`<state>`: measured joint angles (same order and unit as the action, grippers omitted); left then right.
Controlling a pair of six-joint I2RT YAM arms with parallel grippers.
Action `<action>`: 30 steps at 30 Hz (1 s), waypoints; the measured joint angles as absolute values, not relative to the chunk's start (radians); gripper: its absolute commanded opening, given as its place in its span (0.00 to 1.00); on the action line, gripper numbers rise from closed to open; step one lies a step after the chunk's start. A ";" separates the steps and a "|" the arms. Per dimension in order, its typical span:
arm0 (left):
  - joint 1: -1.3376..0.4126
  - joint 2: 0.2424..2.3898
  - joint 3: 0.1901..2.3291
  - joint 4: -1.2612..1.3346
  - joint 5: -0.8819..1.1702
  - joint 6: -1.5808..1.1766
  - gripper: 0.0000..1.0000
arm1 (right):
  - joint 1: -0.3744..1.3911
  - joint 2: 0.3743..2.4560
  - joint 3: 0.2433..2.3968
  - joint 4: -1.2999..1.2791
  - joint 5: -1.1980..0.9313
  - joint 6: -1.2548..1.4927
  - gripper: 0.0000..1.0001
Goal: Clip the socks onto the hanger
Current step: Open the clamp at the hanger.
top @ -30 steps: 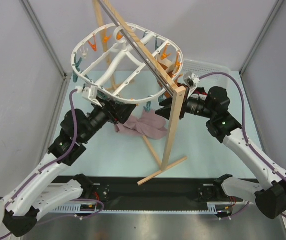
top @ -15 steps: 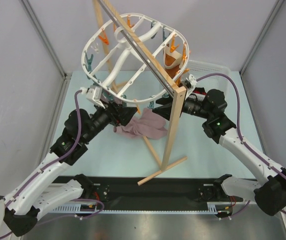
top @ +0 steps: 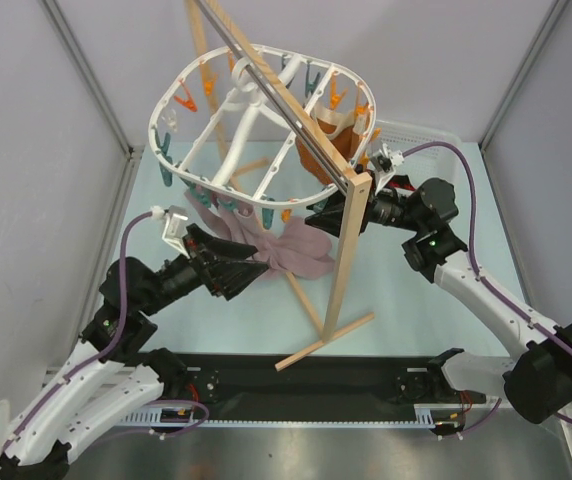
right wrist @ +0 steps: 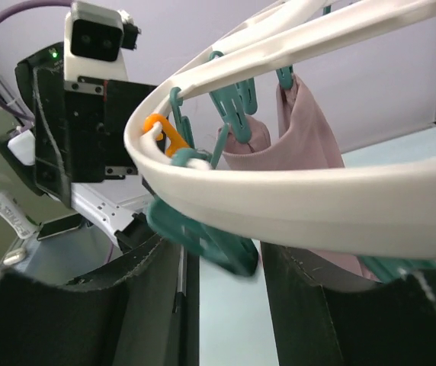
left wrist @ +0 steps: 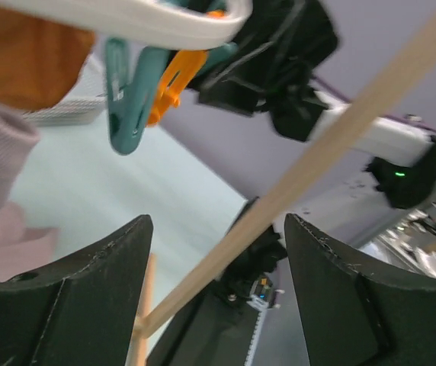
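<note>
**Hanger (right wrist: pixel 294 210) tilted on the stand (top: pixel 351 250)**

The white hanger hangs tilted from the wooden stand, above the tabletop (top: pixel 406 300). The left gripper (left wrist: pixel 218 229) points below its near rim — jaws spread, holding nothing. The right gripper (right wrist: pixel 214 252) has its jaws flanking a teal clip (right wrist: pixel 203 236) on the rim; whether they pinch it is unclear.

Top cam sits high behind the near edge, looking down over the whole worktop (top: pixel 406 290). Both wrist cams are jammed close under the hanger (top: pixel 235 97) rim, facing each other. The left one catches the right arm (left wrist: pixel 364 142), the right one the left arm (right wrist: pixel 84 130).
</note>
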<state>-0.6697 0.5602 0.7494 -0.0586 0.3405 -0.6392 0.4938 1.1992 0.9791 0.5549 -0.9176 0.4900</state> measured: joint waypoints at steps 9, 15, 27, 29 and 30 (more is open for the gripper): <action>-0.676 0.621 0.769 0.139 0.501 -0.748 0.74 | 0.500 1.201 0.979 0.625 -0.944 0.548 0.42; -0.775 0.716 0.797 0.187 0.469 -0.766 0.70 | 0.500 1.192 0.979 0.611 -0.930 0.545 0.36; -0.902 0.850 0.891 0.200 0.273 -0.634 0.70 | 0.500 1.101 0.978 0.433 -0.869 0.414 0.40; -0.902 0.879 0.917 0.203 0.257 -0.606 0.71 | 0.498 1.095 0.978 0.416 -0.870 0.403 0.54; -0.901 0.890 0.926 0.206 0.253 -0.598 0.71 | 0.497 1.094 0.978 0.410 -0.870 0.397 0.55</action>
